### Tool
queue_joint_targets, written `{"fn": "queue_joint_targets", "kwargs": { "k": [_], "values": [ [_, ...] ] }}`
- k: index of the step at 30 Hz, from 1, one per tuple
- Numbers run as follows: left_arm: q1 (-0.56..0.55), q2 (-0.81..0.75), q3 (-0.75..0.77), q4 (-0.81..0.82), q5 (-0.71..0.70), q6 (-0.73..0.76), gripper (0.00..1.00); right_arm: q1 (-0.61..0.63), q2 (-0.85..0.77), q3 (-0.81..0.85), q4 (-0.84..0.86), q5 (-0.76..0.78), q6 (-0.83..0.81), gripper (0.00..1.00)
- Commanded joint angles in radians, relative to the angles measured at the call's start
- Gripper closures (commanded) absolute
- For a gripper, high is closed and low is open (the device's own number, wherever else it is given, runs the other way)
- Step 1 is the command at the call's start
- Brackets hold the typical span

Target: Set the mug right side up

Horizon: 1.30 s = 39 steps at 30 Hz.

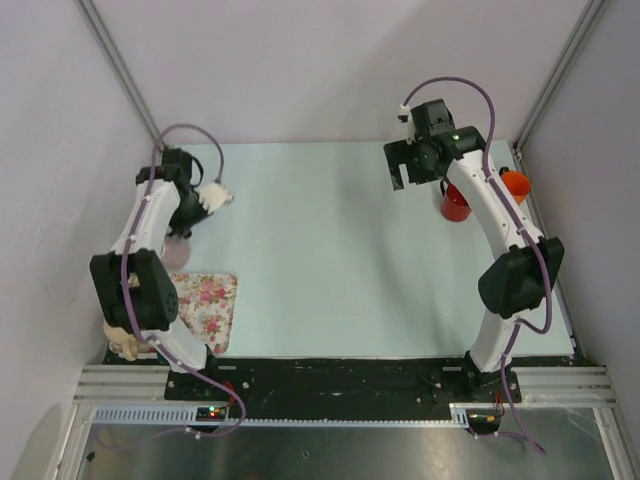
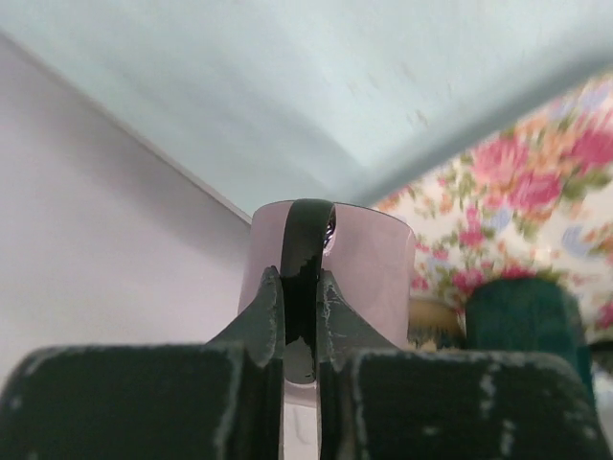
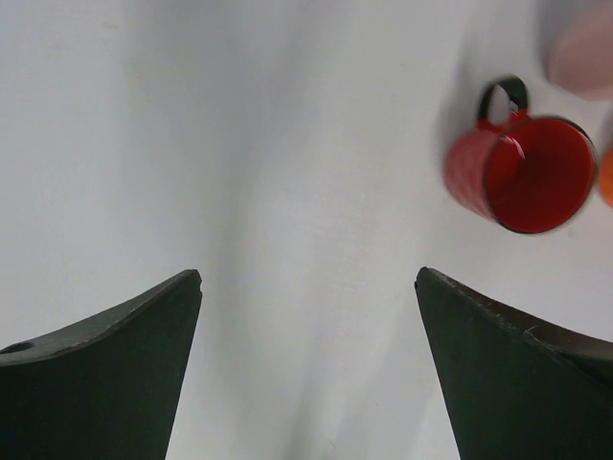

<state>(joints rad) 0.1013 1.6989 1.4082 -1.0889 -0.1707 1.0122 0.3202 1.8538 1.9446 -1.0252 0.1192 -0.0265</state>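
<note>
The left gripper (image 2: pixel 299 287) had its 2 jaws drawn narrow, pinching the dark handle (image 2: pixel 305 240) of the pink mug (image 2: pixel 369 259). That mug (image 1: pixel 178 250) hung in the air above the left side of the table (image 1: pixel 320 250), near the wall and just beyond the floral cloth (image 1: pixel 205 305). Which way up it was could not be told.

The right gripper (image 3: pixel 308 278) hung with its jaws spread wide and touched nothing. A red mug (image 3: pixel 522 172) stood mouth-up off to its side, just beside an orange mug (image 1: pixel 515 185).
</note>
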Motion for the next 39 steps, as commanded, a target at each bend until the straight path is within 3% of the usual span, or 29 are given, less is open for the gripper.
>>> {"fn": "queue_joint_targets", "kwargs": {
  "k": [1,5,8,12,16,23,25,27,28,29,30,31,34,35,37,39],
  "values": [
    [-0.050,-0.152,0.218,-0.030,0.224,-0.198,1.00,0.078,-0.157,0.000,0.118,-0.199,0.021,0.01],
    [-0.067,-0.179,0.392,-0.045,0.496,-0.376,1.00,0.172,-0.265,-0.150,0.390,-0.454,0.080,0.01],
    [-0.087,-0.186,0.513,-0.046,0.688,-0.498,1.00,0.226,-0.321,-0.294,0.700,-0.663,0.256,0.01],
    [-0.163,-0.185,0.646,-0.045,0.829,-0.604,1.00,0.300,-0.321,-0.394,1.086,-0.779,0.451,0.00],
    [-0.224,-0.171,0.752,-0.045,0.908,-0.682,1.00,0.359,-0.250,-0.346,1.220,-0.839,0.549,0.00],
    [-0.295,-0.160,0.831,-0.045,0.978,-0.749,1.00,0.398,-0.186,-0.322,1.261,-0.884,0.620,0.02],
    [-0.303,-0.157,0.835,-0.044,1.001,-0.762,1.00,0.403,-0.183,-0.319,1.263,-0.891,0.619,0.11],
    [-0.308,-0.151,0.843,-0.042,1.010,-0.771,1.00,0.408,-0.175,-0.318,1.287,-0.922,0.629,0.45],
    [-0.309,-0.147,0.846,-0.041,1.010,-0.773,1.00,0.410,-0.174,-0.317,1.292,-0.933,0.634,0.71],
    [-0.309,-0.144,0.849,-0.040,0.999,-0.775,1.00,0.409,-0.175,-0.314,1.284,-0.934,0.631,0.86],
    [-0.309,-0.143,0.850,-0.038,0.983,-0.776,0.99,0.407,-0.180,-0.310,1.234,-0.910,0.603,0.93],
    [-0.310,-0.142,0.849,-0.037,0.944,-0.776,0.94,0.402,-0.185,-0.301,1.182,-0.881,0.573,0.96],
    [-0.305,-0.140,0.835,-0.034,0.772,-0.762,0.24,0.375,-0.222,-0.284,0.902,-0.676,0.426,1.00],
    [-0.301,-0.141,0.824,-0.034,0.725,-0.757,0.12,0.359,-0.235,-0.280,0.818,-0.607,0.384,1.00],
    [-0.286,-0.144,0.805,-0.033,0.649,-0.751,0.03,0.323,-0.256,-0.271,0.633,-0.448,0.308,1.00],
    [-0.266,-0.145,0.790,-0.033,0.598,-0.752,0.01,0.269,-0.259,-0.271,0.500,-0.322,0.256,1.00]
  ]
}}
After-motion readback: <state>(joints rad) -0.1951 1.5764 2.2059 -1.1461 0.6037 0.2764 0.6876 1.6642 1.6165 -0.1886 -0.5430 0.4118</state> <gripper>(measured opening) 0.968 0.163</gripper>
